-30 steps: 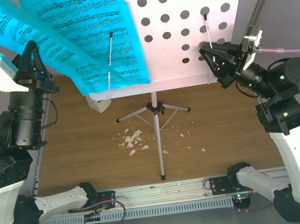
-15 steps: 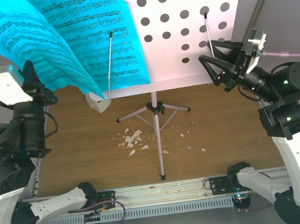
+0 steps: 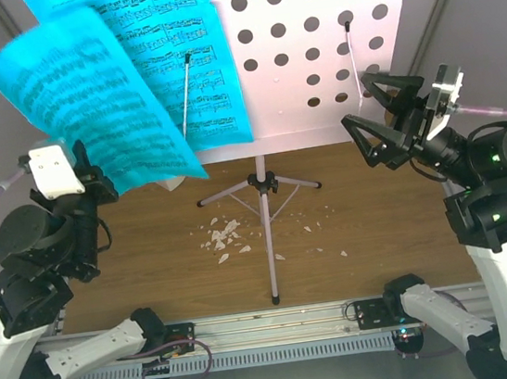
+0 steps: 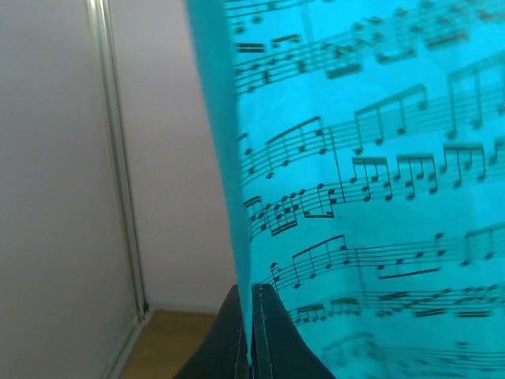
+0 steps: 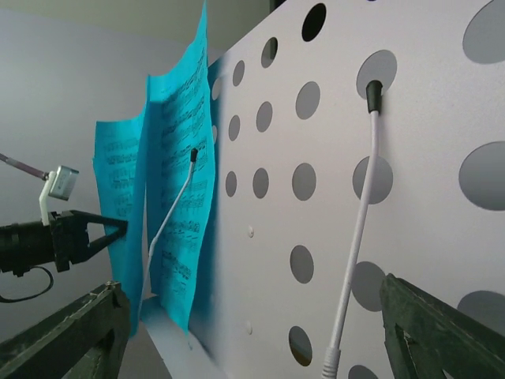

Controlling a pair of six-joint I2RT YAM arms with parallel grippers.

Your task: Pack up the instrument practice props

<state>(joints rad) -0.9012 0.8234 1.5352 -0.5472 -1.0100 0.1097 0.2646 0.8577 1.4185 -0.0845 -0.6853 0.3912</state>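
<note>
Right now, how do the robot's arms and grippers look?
The left arm and right arm have white shells and black round joints; green lights glow on the right one. The left gripper and right gripper have black triangular fingers, each beside a white camera block. A purple cable runs to each wrist.

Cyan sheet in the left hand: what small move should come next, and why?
Probably draw it further right and down, clear of the perforated desk. The left hand is pinched shut on the lower edge of the loose sheet, which hangs off the desk, while a second sheet sits under the wire clip. The right hand is open, holding nothing.
</note>
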